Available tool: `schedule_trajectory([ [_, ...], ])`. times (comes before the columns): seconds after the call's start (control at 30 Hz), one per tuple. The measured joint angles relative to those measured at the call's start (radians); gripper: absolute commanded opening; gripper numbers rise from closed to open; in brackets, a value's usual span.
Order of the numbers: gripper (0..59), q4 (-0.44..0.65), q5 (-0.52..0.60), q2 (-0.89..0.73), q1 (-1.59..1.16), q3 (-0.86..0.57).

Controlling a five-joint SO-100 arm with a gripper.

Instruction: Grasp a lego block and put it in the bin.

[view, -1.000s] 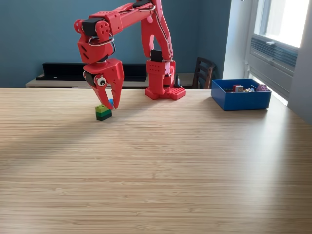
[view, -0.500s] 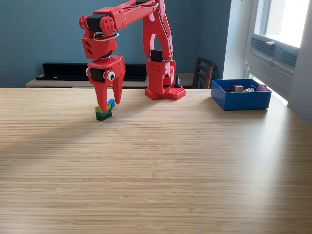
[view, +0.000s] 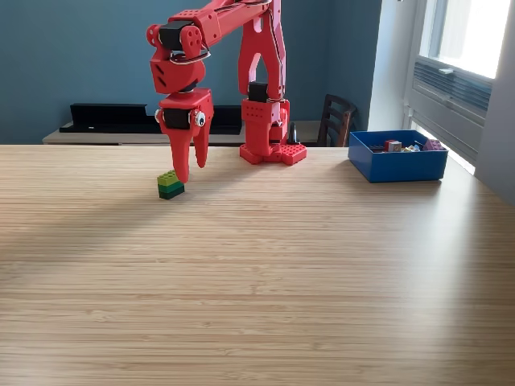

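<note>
On the tabletop (view: 257, 281): a pale wood-grain surface is filling most of the exterior view, with sunlight falling across the near part.
Arm: the red arm (view: 241, 32) is standing on its base at the far edge, reaching over toward the exterior view's left and bending down.
Pincer: the pincer (view: 190, 170) is pointing straight down, fingers sitting a little apart with nothing between them, tips hanging just off the surface.
Lego block: a small green lego block (view: 170, 185), light green on dark green, is sitting just beside the pincer tips on the exterior view's left. Touching or not, can't tell.
Bin: the blue bin (view: 398, 165) is resting well apart, over on the exterior view's right near the window, already holding a few small colourful pieces.
Background: a long black tray (view: 113, 117) is lying on a shelf against the blue wall, and a dark chair (view: 336, 119) is showing behind the arm.
</note>
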Motion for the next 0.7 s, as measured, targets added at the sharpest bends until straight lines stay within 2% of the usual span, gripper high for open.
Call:
schedule_trajectory([
  [0.37, 27.7, -0.120, -0.117, 0.015, 0.109, 0.074],
  [0.7, 25.4, -0.219, -0.140, 0.015, 0.160, 0.130],
])
